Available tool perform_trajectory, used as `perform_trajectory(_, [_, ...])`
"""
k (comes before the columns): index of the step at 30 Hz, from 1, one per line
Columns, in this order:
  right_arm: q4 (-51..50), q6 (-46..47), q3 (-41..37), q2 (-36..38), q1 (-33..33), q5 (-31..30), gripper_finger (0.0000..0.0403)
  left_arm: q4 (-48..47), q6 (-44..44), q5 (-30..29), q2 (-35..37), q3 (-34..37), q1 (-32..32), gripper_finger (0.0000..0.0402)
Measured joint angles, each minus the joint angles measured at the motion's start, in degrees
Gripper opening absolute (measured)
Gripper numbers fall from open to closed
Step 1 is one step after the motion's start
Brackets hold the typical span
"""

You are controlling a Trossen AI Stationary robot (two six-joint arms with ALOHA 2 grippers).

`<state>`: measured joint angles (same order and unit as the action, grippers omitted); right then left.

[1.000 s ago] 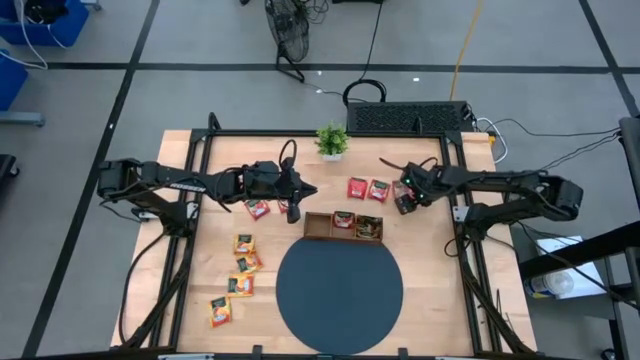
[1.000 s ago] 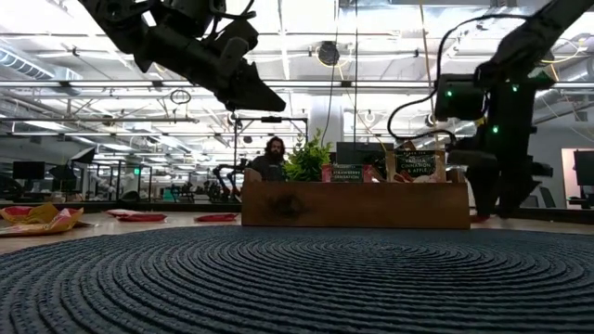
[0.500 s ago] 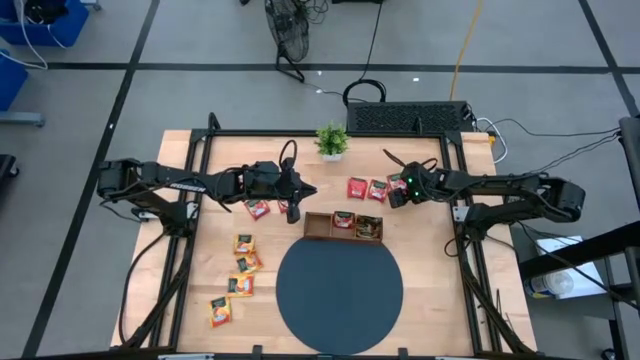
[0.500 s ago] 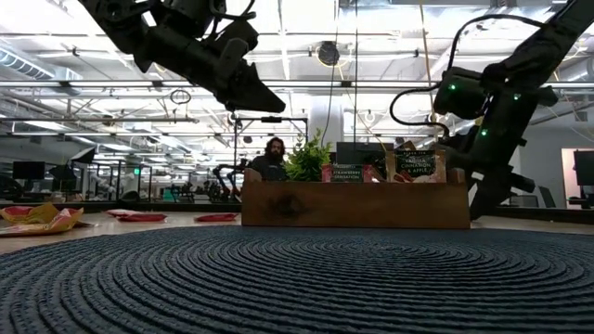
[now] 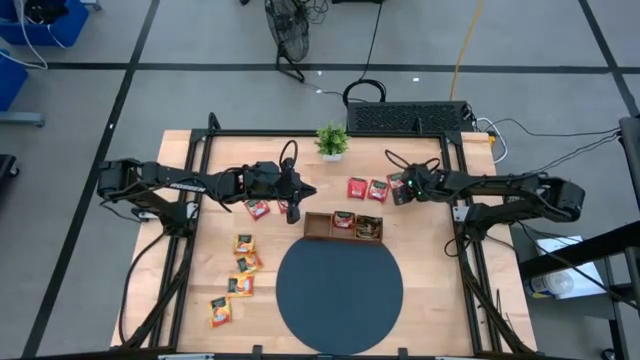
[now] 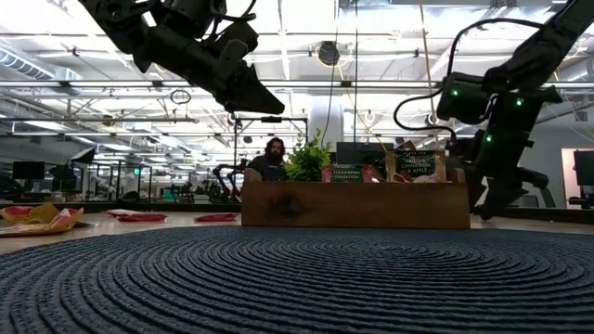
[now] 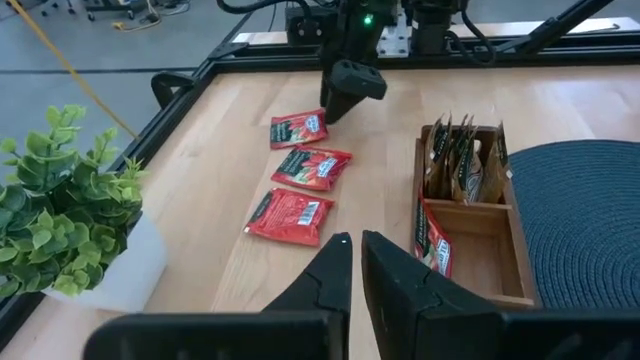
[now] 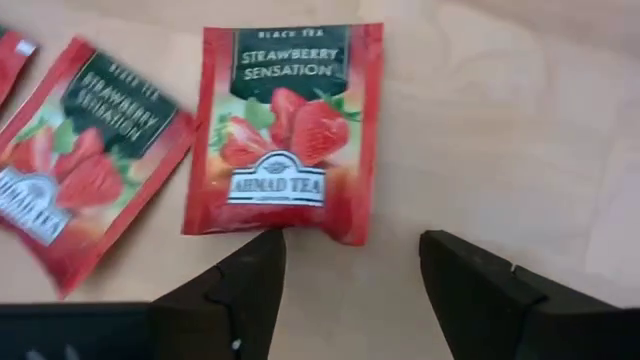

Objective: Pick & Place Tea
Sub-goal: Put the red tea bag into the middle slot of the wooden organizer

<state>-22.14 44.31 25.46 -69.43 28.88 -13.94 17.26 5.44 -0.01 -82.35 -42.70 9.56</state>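
Observation:
Three red tea sachets lie flat on the wooden table beyond the tray's far right. My right gripper (image 5: 398,190) (image 8: 345,262) hangs open, pointing steeply down, over the rightmost one (image 8: 285,130) (image 7: 298,128); its fingertips stand at the sachet's nearer edge, and I cannot tell whether they touch it. The two others (image 5: 378,189) (image 5: 357,187) lie to its left. My left gripper (image 5: 292,197) (image 7: 352,250) hovers shut and empty above the table, left of the tray. Several yellow-orange sachets (image 5: 243,262) lie near the left edge.
The brown three-compartment tray (image 5: 318,226) (image 6: 353,204) holds upright sachets in its middle and right compartments. The dark round mat (image 5: 340,283) lies in front of it. A small potted plant (image 5: 332,140) stands at the far edge. More red sachets (image 5: 258,208) lie below my left gripper.
My right gripper has tipped more steeply downward and rolled a little over the red sachets, sinking slightly toward the rightmost one. The sachets have not moved.

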Motion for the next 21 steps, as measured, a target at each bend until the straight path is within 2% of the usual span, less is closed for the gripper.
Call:
perform_trajectory(4, [3.39, 0.02, -0.14, -0.13, 0.02, -1.7, 0.02, -0.04, 0.03, 0.0, 0.0, 0.0, 0.0, 0.0035])
perform_trajectory(7, [7.34, 0.04, -0.25, -0.24, -0.06, -0.55, 0.0197, -0.73, 0.03, 0.0, 0.0, 0.0, 0.0, 0.0035])
perform_trajectory(12, [14.16, -6.9, 0.12, -0.18, 0.0, 6.32, 0.0206, -0.9, 0.03, 0.02, -0.02, 0.0, 0.0, 0.0035])
perform_trajectory(17, [7.81, -14.28, 5.91, -0.08, -0.63, 5.41, 0.0211, -0.86, 0.06, 0.02, -0.02, 0.0, 0.0, 0.0035])
perform_trajectory(21, [-0.87, -21.2, 14.0, -0.31, -2.2, -2.55, 0.0208, -0.83, -0.11, 0.02, -0.02, 0.0, 0.0, 0.0035])
